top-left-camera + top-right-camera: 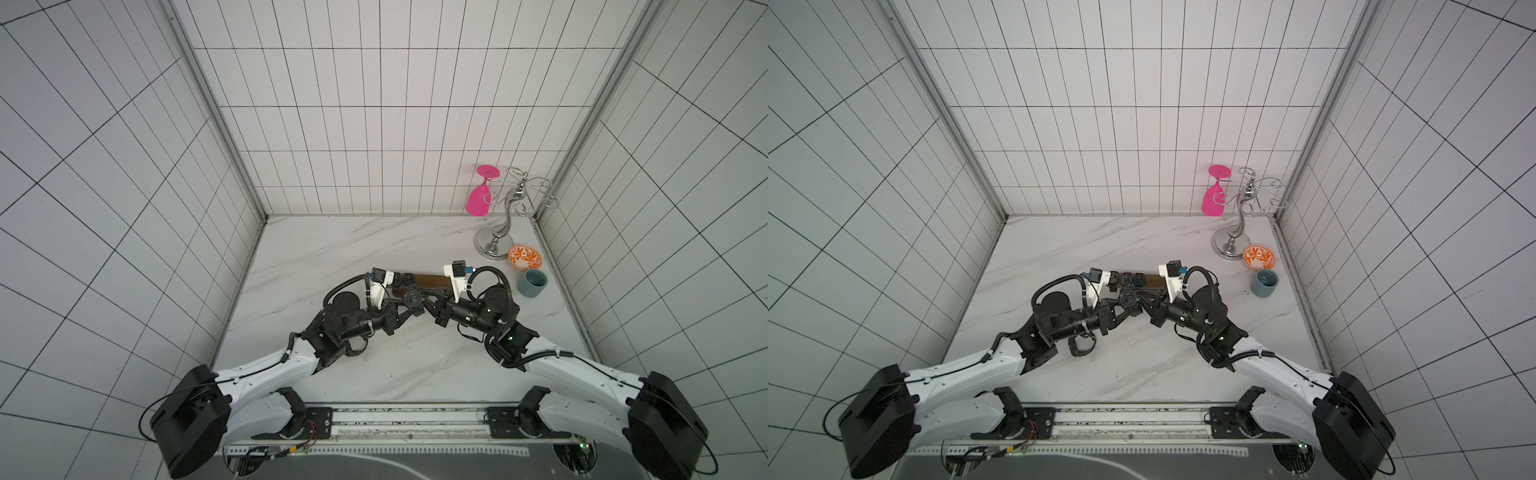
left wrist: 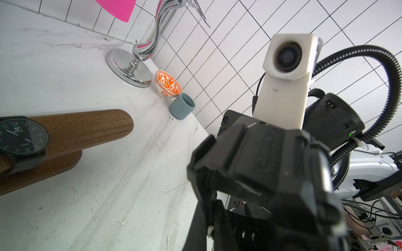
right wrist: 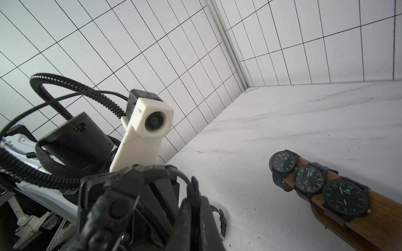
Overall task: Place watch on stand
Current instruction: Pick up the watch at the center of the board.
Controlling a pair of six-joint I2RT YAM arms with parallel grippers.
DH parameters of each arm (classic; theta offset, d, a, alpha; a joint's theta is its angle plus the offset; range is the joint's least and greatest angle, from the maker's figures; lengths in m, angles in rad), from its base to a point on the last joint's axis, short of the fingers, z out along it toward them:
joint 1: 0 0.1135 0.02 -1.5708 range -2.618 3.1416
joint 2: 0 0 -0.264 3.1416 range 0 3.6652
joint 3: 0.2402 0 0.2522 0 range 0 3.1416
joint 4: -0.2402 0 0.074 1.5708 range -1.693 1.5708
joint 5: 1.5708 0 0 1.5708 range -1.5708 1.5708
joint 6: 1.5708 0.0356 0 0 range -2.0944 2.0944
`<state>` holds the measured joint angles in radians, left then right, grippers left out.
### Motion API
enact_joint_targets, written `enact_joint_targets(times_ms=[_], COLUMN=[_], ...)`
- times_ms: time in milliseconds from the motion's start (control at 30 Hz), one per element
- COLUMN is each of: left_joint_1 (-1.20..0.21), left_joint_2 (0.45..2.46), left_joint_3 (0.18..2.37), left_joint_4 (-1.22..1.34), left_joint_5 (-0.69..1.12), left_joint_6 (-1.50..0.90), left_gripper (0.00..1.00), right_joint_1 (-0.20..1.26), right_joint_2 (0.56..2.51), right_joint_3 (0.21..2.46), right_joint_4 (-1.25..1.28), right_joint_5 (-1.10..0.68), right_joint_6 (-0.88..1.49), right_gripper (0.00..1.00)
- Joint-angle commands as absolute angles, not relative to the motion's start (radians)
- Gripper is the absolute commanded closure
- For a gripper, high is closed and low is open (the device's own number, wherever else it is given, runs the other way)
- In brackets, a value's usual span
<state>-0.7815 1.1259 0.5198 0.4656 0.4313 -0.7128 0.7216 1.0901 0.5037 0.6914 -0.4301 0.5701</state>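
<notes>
- Right wrist view: the stand [image 3: 382, 206] is a brown wooden bar on a short base. Three black watches [image 3: 309, 179] are strapped side by side along one end of it.
- In both top views, the watch [image 1: 412, 298] sits dial up on the robot's side of the stand, level with the bar's middle. Whether it touches the bar cannot be told.
- The left hand [image 1: 402, 308] reaches in toward the stand from the robot's left, its jaws closed narrow on the watch's strap.
- The right hand [image 1: 428, 304] reaches in from the opposite side, also closed narrow on the strap, so the watch hangs between the two hands.
- A loose black strap [image 1: 1082, 347] lies on the bench [image 1: 332, 249], nearer the robot than the stand, under the left arm.
- Beyond the stand's right end, toward the back corner, stand a grey-blue cup [image 1: 532, 283], an orange-patterned bowl [image 1: 525, 257] and a chrome wire rack [image 1: 493, 245].
- A pink glass [image 1: 477, 201] hangs upside down from the rack.
</notes>
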Motion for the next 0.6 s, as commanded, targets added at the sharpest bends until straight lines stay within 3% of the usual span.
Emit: enact_joint_targets(times_ms=[0, 167, 567], left_joint_1=[-0.789, -0.790, -0.789], left_joint_2=[1.099, 1.075, 1.039], left_joint_3=[0.541, 0.545, 0.572], left_joint_4=[0.432, 0.350, 0.163], left_joint_5=[0.385, 0.299, 0.103], left_joint_6=[-0.689, -0.662, -0.580], left_gripper=[1.00, 1.00, 1.00], right_joint_1=[0.732, 0.731, 0.727], right_joint_2=[1.074, 1.033, 0.917], right_joint_3=[0.456, 0.451, 0.493], right_joint_4=[0.693, 0.639, 0.361], right_joint_5=[-0.394, -0.334, -0.101], right_joint_6=[0.558, 0.543, 0.469], right_gripper=[0.92, 0.64, 0.44])
